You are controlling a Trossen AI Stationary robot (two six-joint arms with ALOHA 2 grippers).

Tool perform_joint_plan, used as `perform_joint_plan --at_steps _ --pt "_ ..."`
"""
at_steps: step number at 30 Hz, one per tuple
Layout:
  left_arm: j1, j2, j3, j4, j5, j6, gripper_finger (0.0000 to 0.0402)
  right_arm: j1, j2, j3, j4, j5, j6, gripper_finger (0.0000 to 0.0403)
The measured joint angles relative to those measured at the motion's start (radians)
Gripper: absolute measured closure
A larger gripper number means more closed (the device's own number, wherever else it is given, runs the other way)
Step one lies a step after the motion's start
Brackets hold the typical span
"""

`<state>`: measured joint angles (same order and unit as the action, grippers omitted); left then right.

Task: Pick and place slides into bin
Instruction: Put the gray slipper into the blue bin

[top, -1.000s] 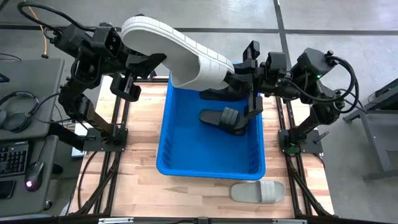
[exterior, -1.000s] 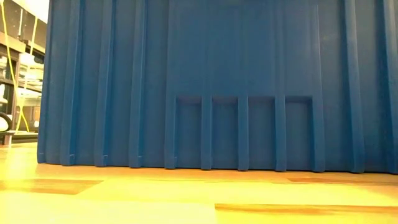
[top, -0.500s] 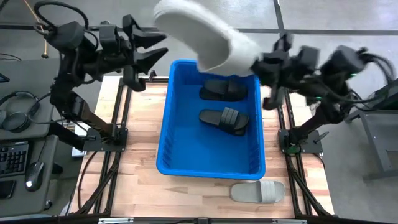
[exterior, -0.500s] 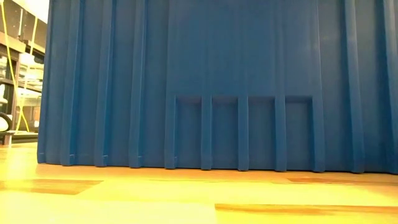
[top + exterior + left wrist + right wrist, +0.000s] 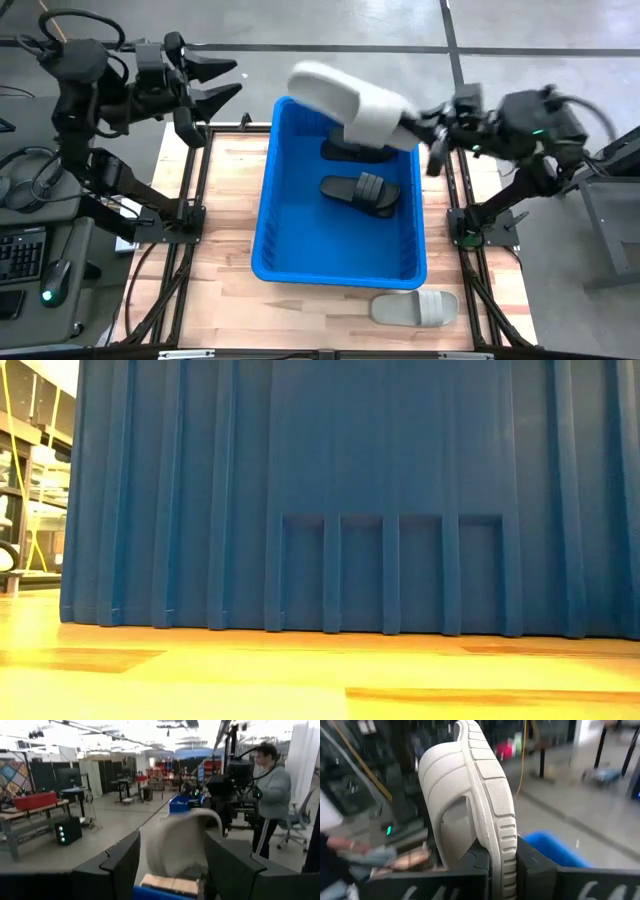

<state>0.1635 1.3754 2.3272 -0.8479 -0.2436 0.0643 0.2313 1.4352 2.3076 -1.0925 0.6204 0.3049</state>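
Observation:
A light grey slide [image 5: 348, 103] hangs in the air over the far end of the blue bin [image 5: 262, 232], held by my right gripper [image 5: 422, 131]. In the right wrist view this slide [image 5: 470, 785] stands on edge. Two black slides lie in the bin: one [image 5: 361, 192] on the floor at mid-bin, the other [image 5: 345, 152] at the far wall, partly hidden by the held slide. Another grey slide [image 5: 415, 308] lies on the table near the bin's front right corner. My left gripper [image 5: 222, 83] stands open and empty, far left of the bin. My right gripper pinches the grey slide's sole near one end [image 5: 503, 854] between its two fingers, one finger [image 5: 472, 870] on the strap side and one on the tread side. The fingers come roughly level from the table's right. The slide sticks out leftward, lifted clear above the bin.
In the low view the bin's ribbed blue wall [image 5: 320, 490] and the wooden table top [image 5: 300, 680] show. A desk with keyboard and headphones [image 5: 25, 170] stands left of the table. A person [image 5: 272, 790] stands in the room beyond.
My left gripper has opened, let go of the grey slide and drawn back toward the table's left. My right gripper has pulled toward the table's right edge and tipped up toward level, carrying the slide with it. The slide has swung rightward and lower, over the bin's far end.

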Motion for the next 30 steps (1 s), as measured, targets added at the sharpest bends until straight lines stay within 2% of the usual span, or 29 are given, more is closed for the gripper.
perform_joint_plan --at_steps 6,12,21,30 --pt "0.000 0.017 0.001 -0.134 0.010 -0.046 0.0193 -0.026 0.031 0.001 -0.055 -0.150 0.117 0.0398" --pt "0.000 0.064 -0.002 -0.278 0.024 -0.156 0.0192 -0.028 0.051 0.000 -0.052 -0.206 0.125 0.0397" --pt "0.000 0.064 0.000 -0.298 0.079 -0.219 0.0192 -0.028 0.050 0.000 -0.048 -0.204 0.114 0.0398" --pt "0.000 0.097 0.000 -0.294 0.176 -0.258 0.0192 -0.028 0.052 0.000 -0.048 -0.215 0.098 0.0398"
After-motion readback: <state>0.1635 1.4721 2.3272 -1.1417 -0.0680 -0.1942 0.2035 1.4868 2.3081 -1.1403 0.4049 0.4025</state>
